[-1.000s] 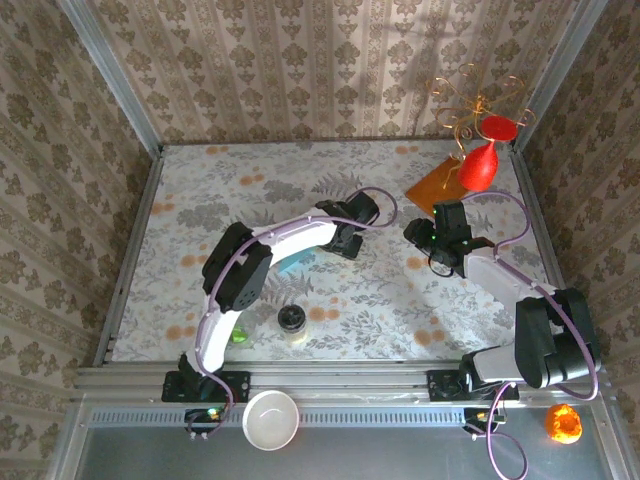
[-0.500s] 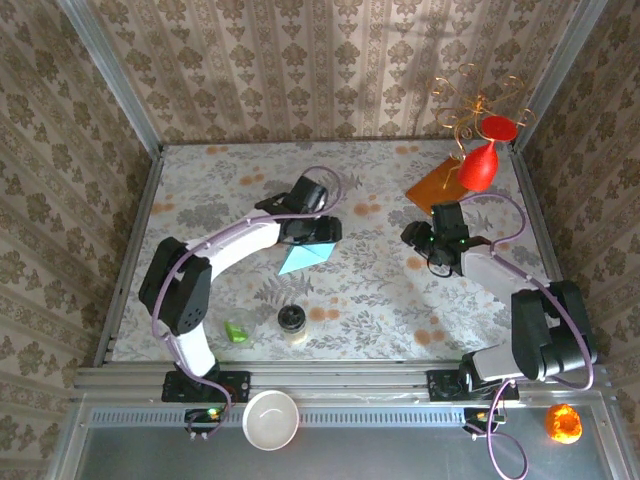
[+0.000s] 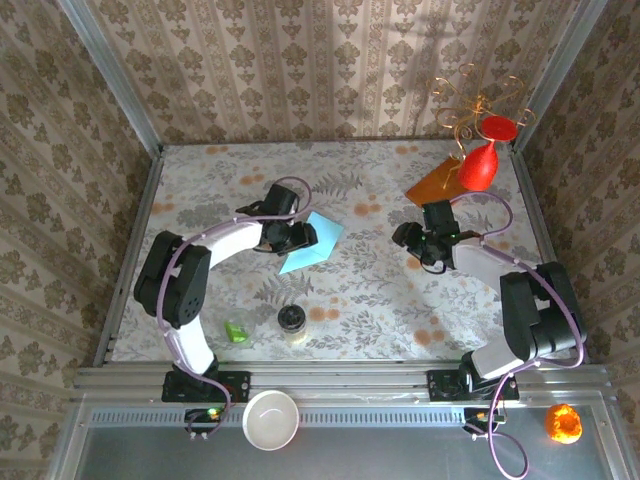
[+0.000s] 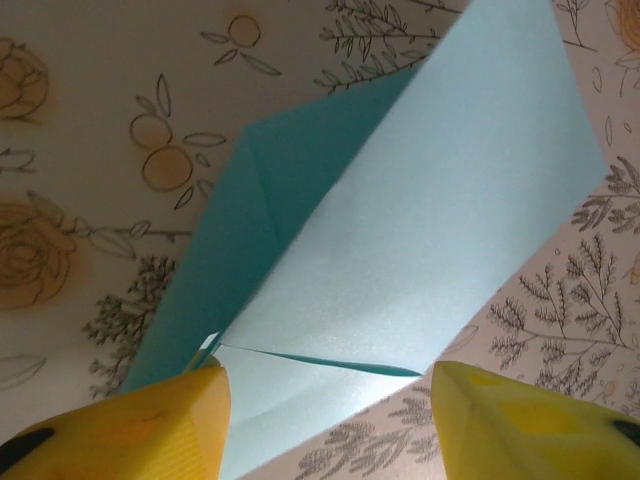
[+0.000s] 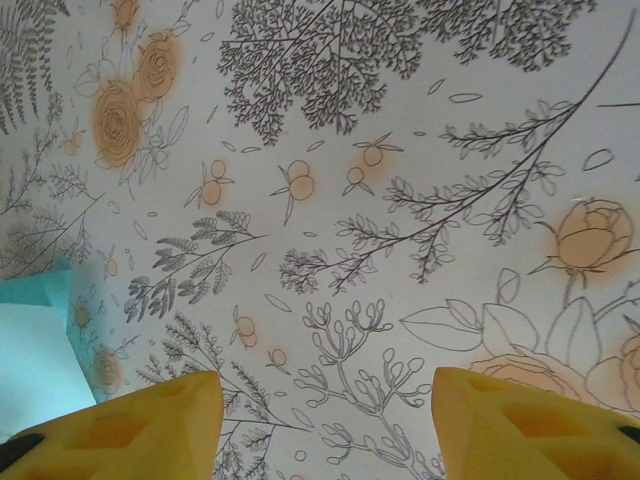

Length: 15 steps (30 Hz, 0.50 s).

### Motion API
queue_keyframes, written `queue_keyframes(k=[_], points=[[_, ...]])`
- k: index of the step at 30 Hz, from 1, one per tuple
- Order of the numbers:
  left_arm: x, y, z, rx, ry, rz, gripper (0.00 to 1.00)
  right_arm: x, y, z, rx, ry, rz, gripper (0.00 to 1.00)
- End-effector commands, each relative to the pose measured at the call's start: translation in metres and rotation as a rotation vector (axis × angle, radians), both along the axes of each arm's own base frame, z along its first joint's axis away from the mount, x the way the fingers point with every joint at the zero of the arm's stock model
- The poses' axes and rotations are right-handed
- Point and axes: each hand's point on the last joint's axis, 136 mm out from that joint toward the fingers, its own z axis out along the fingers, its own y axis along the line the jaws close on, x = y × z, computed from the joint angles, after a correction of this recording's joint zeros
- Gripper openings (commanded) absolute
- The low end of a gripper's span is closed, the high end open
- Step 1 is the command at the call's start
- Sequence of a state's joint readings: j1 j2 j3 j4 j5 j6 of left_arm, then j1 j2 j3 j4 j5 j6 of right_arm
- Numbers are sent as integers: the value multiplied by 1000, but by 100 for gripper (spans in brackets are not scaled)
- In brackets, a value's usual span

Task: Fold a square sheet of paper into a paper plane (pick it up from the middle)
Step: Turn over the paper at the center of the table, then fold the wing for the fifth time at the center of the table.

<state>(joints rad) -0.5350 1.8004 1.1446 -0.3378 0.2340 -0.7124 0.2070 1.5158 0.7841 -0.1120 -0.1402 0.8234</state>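
The light blue square sheet of paper (image 3: 318, 241) lies folded on the floral tablecloth in the top view. It forms a broad pointed shape, not a narrow paper plane. In the left wrist view the paper (image 4: 420, 210) shows a pale flap over a darker teal layer, with a slit-like crease near my fingers. My left gripper (image 3: 303, 238) is at the paper's left edge and stands open. Its left finger (image 4: 150, 425) overlaps the paper's near corner and nothing is clamped. My right gripper (image 3: 408, 240) is open over bare cloth to the paper's right. A paper corner (image 5: 30, 350) shows at the left edge of the right wrist view.
An orange-brown sheet (image 3: 433, 183) lies at the back right beside a red vase shape (image 3: 480, 166) and a wire ornament (image 3: 478, 100). A small jar (image 3: 292, 322) and a green scrap (image 3: 237, 331) sit near the front. A white bowl (image 3: 271, 419) and an orange object (image 3: 563, 423) rest on the front rail.
My left arm has swung back to the left and uncovered the folded paper. My right gripper has edged left. Both pairs of jaws have widened a little.
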Motion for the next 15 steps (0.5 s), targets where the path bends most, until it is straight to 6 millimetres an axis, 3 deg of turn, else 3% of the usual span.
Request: queue_keyframes(k=[1,11,15], points=[[10,-9,-3,-30,6,-7,57,3,8,0,26,17,8,59],[8,-30,-16,-63,39,-70,53,2,14,-3,55,39,30,58],[2,-50,-21,-76,58,-104,45,0,33,-5,145,53,67,57]])
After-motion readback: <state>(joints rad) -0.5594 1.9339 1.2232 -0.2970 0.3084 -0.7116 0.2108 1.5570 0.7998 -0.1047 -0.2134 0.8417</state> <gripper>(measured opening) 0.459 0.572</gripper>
